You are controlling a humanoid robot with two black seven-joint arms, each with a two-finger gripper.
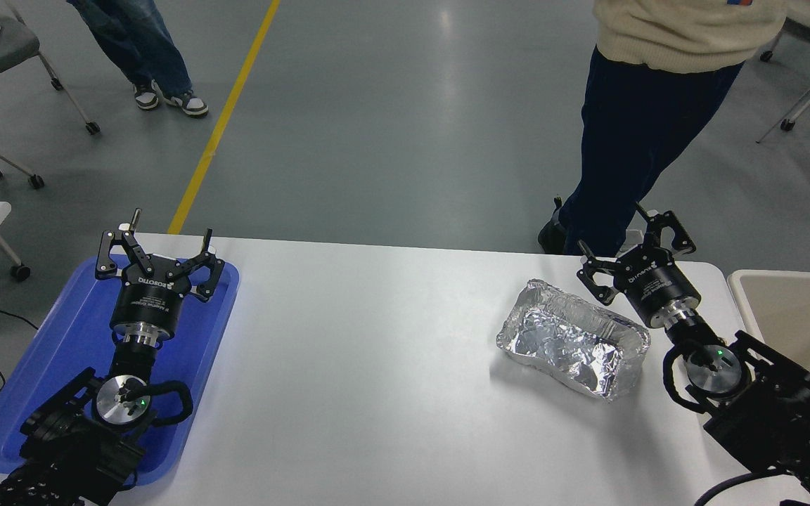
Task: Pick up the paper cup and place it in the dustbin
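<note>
Black arm links crowd the two bottom corners, closest to where I stand looking over the robot's shoulder. On the left, the left end effector (159, 242) hangs parked above a flat blue plastic tray (71, 337), fingers spread and holding nothing, apparently kept there out of the working area. On the right, the right end effector (633, 246) reaches out near the far edge of the white tabletop (363, 365), its fingers also splayed apart and empty, just beside a crinkled silver foil tray (574, 337). At the right edge sits the large beige rectangular dustbin (799, 316) with its pale rounded rim, close to the working arm, which would suit a short drop. I cannot find the small white paper cup anywhere: not on the tabletop, not in either end effector; whether it lies inside the bin is hidden from here. With the right end effector released next to the bin, I judge the drop may already be done, but that is a guess. White lettering on both wrists reads as ROBOTIQ; the finer print below is too small. A person in dark trousers (630, 140) stands at the far side.
</note>
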